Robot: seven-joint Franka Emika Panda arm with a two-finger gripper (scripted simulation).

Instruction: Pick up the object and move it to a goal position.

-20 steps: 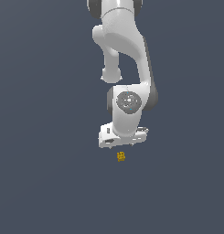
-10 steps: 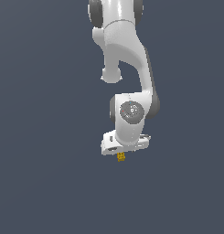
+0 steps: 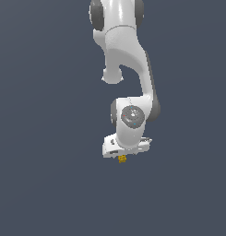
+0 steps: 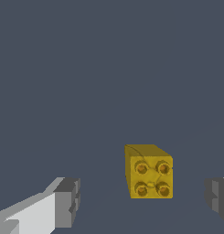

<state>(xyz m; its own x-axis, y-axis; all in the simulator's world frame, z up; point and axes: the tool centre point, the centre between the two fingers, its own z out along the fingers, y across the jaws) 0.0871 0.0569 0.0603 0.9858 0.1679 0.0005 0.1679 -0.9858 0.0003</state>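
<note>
Under the white arm's wrist (image 3: 131, 120), the pincer (image 4: 143, 201) is open wide, with one gray fingertip (image 4: 67, 201) on each side of the small yellow brick (image 4: 150, 172). Neither fingertip touches the brick; it sits in the gap, nearer to one of them. Four round studs show on its face. From the exterior view, the brick (image 3: 122, 159) peeks out just below the pincer (image 3: 123, 156).

block (image 4: 149, 172) between pincer (image 4: 143, 201) fingers, touching neither | exterior view: block (image 3: 122, 159) just under pincer (image 3: 125, 154)
</note>
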